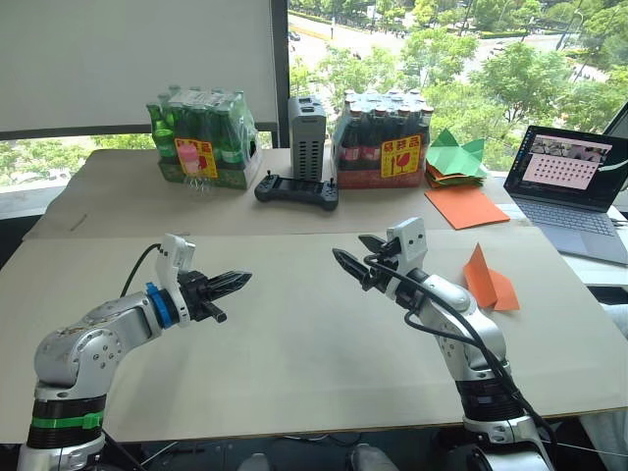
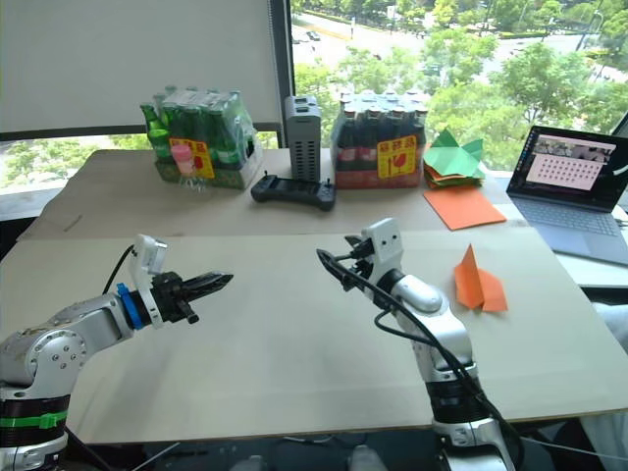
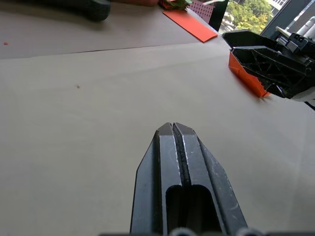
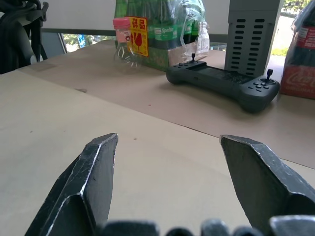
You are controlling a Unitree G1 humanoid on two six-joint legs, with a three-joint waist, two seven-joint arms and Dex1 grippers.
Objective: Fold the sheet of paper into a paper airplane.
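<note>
The sheet of paper lies folded into a small bright-orange paper airplane (image 1: 488, 280) on the right side of the table (image 1: 294, 343), one wing standing up. My right gripper (image 1: 348, 247) hovers open above the table, to the left of the airplane and apart from it, with nothing between its fingers. My left gripper (image 1: 243, 278) is shut and empty over the left part of the table, pointing toward the right one. In the left wrist view the airplane (image 3: 248, 76) sits just behind the right gripper (image 3: 229, 42).
At the back stand two shrink-wrapped bottle packs (image 1: 203, 137) (image 1: 381, 142), a grey box (image 1: 306, 137) and a black controller (image 1: 296, 189). A smooth orange sheet (image 1: 466, 206), green folded papers (image 1: 454, 157) and an open laptop (image 1: 574, 186) are at the back right.
</note>
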